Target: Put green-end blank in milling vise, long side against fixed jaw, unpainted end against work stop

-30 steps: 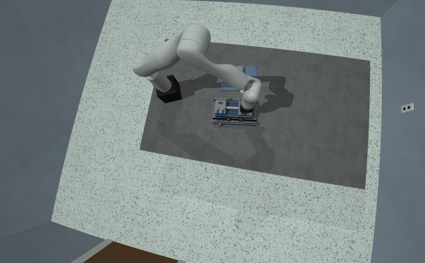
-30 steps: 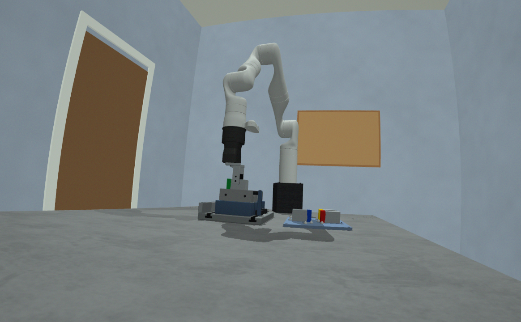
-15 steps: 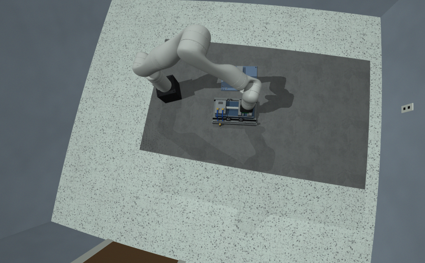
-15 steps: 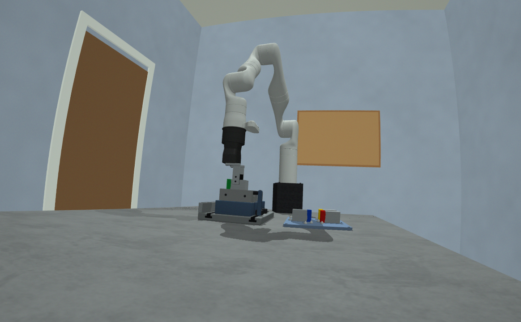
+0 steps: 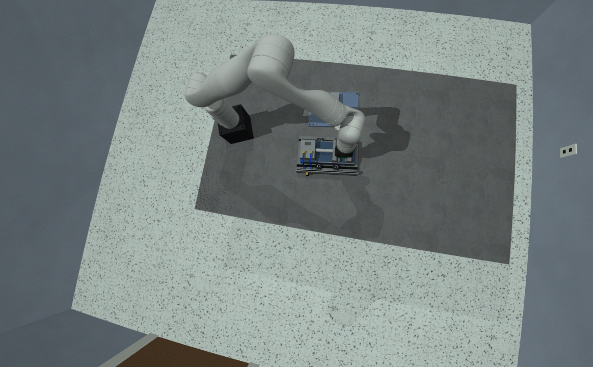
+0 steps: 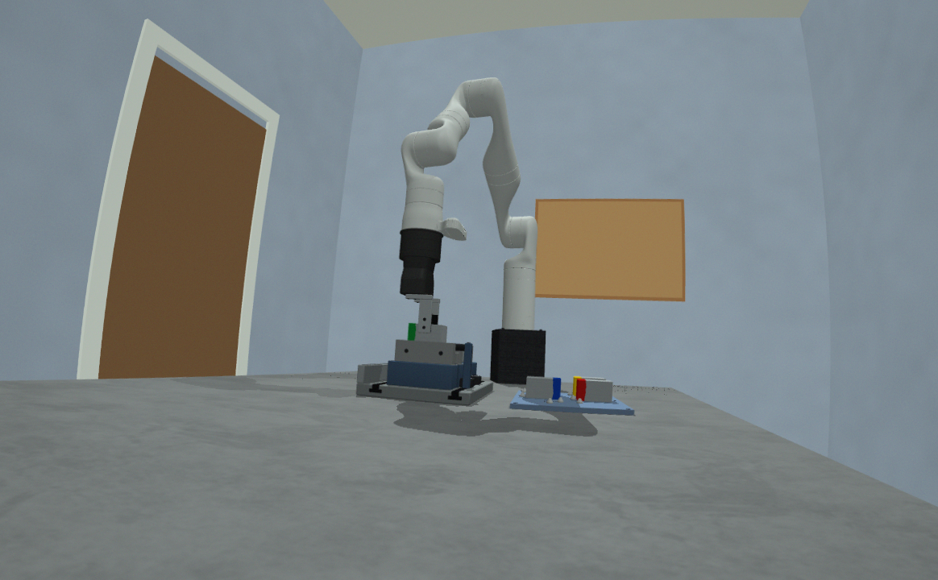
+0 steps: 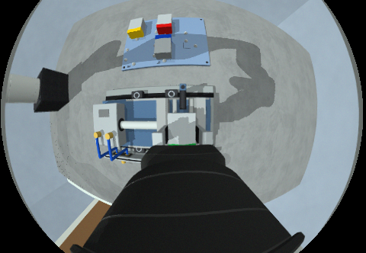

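Note:
My gripper (image 6: 427, 328) points straight down over the milling vise (image 6: 425, 371) and is shut on the grey blank with the green end (image 6: 423, 331). The green end (image 6: 412, 331) points to the left in the exterior view. The blank hangs just above the vise top, near the end block with no hoses (image 5: 352, 155). In the wrist view the blank (image 7: 181, 128) shows under my gripper body, with a thin green edge at its near end. The jaw with the blue hoses (image 7: 107, 123) is on the left. The work stop is hard to make out.
The blue plate (image 7: 165, 47) behind the vise holds three other blanks: one with a yellow end (image 7: 136, 29), one with a red end (image 7: 164, 24), one with a blue end (image 7: 163, 46). The arm's black base (image 6: 516, 355) stands behind the vise.

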